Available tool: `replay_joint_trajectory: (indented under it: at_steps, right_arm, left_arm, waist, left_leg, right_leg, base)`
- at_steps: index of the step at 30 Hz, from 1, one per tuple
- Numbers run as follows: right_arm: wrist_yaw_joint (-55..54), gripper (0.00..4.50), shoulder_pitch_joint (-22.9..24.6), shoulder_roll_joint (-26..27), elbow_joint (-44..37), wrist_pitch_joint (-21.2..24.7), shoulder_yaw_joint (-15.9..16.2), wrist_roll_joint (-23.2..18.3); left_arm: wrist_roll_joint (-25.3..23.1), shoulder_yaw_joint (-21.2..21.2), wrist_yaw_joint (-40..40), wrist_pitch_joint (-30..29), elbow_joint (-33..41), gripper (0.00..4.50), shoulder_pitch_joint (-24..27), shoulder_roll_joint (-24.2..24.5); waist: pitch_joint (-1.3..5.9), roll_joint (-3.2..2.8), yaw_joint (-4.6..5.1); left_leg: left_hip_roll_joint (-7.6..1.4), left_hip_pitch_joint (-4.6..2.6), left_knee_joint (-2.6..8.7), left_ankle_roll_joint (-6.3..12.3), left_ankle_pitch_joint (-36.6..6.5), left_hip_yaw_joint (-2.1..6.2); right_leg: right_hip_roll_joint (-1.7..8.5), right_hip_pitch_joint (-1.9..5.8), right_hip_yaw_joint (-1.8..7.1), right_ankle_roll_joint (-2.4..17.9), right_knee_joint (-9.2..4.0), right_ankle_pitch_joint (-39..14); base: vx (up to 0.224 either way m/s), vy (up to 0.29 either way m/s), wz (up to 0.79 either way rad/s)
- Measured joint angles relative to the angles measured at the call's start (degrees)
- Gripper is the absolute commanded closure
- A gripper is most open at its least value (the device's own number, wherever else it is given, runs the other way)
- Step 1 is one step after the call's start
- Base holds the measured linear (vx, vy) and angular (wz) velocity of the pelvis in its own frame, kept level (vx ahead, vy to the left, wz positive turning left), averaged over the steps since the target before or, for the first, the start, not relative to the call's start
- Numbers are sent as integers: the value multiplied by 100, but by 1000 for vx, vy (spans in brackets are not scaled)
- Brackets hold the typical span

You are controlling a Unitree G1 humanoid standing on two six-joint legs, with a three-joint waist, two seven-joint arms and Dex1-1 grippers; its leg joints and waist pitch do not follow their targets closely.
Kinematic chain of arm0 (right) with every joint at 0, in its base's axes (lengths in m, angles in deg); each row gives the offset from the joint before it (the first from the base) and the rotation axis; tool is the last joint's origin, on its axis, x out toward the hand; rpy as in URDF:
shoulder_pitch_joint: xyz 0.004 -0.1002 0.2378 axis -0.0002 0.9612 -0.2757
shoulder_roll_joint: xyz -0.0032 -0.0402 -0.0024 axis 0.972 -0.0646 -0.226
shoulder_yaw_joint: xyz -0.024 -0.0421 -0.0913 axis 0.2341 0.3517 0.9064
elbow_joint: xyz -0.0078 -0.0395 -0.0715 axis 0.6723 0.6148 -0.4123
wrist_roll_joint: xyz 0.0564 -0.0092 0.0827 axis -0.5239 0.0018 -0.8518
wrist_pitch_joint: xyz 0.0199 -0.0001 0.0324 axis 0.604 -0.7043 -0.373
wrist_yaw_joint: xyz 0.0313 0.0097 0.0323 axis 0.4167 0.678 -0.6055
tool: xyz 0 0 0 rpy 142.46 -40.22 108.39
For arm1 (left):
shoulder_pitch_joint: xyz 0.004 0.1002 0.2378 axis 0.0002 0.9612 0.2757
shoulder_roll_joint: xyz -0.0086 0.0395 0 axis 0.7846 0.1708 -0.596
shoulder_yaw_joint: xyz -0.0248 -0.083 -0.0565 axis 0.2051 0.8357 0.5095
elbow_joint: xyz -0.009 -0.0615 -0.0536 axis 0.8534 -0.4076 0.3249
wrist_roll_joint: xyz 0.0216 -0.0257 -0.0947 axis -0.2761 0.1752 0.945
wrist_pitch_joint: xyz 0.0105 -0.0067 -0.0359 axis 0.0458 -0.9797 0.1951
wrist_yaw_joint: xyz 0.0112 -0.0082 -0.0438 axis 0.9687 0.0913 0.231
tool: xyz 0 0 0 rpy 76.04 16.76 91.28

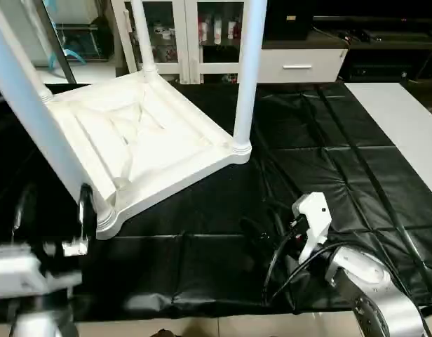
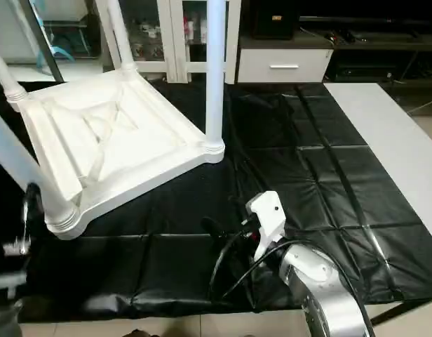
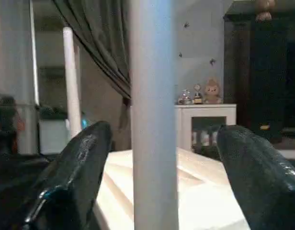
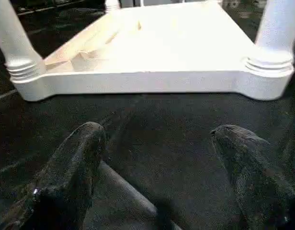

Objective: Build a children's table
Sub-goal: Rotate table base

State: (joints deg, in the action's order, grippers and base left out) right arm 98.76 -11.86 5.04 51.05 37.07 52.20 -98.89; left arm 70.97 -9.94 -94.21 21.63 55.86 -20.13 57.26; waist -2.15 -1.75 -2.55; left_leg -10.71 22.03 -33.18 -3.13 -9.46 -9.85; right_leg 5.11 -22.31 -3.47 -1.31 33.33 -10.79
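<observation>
Spread wide, my left gripper's [image 3: 159, 182] fingers [image 3: 73, 177] bracket a white leg [image 3: 152, 115] without touching it. My right gripper [image 4: 154, 167] hovers over the black-covered desk [image 1: 307, 161], fingers parted and holding nothing. Beyond it the children's table [image 1: 139, 140] lies upside down on the desk, its legs standing up from the corner sockets.

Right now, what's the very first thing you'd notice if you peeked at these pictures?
A big white children's table lying upside down on the black-covered work table, its legs poking straight up. One leg stands between the left gripper's two open black fingers. The right gripper hangs open above the black cover, just in front of the tabletop's edge.
</observation>
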Motion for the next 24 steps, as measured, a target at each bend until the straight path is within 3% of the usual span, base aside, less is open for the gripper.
replay_joint_trajectory:
  at_steps: [5, 10, 14, 21, 24]
  right_arm:
    - [25, 58, -43, -2, 35, -4, 1, -13]
    - [31, 58, -146, -4, 122, -9, -1, -12]
    - [31, 58, -149, -11, 127, -13, -5, -12]
    - [30, 58, -183, -33, 137, -44, -9, -11]
    - [29, 58, -187, -43, 153, -54, -12, -10]
  left_arm:
    - [463, 87, -522, -374, -579, 4, -526, 566]
    - [1093, 180, -1242, -930, -1231, 4, -1114, 1159]
    - [1475, 169, -1787, -1360, -1451, 4, -1289, 1474]
    - [2063, -177, -2770, -2162, -1678, 4, -1669, 1848]
    - [2042, -468, -2946, -2223, -1642, 4, -1766, 1852]
  waist:
    - [4, 12, 11]
    - [8, 4, 14]
    - [12, -14, 2]
    - [30, -87, -84]
    - [36, -114, -78]
  left_leg:
    - [1, -1, -2, 0, 0, 1]
    - [8, -5, -8, 0, 0, -2]
    - [11, -7, -6, 0, 0, -4]
    - [21, -6, -5, 0, 0, -11]
    - [31, -7, -5, 0, 0, -15]
  right_leg:
    - [0, 28, 2, 0, -14, 1]
    - [1, 28, 21, -18, -13, 45]
    - [0, 28, 30, -20, -10, 71]
    - [1, 29, 50, -16, -7, 74]
    - [2, 27, 70, -14, -7, 76]
  base:
    - [0, 0, 0]
    - [0, 0, 0]
    - [0, 0, 0]
    - [0, 0, 0]
    - [0, 0, 0]
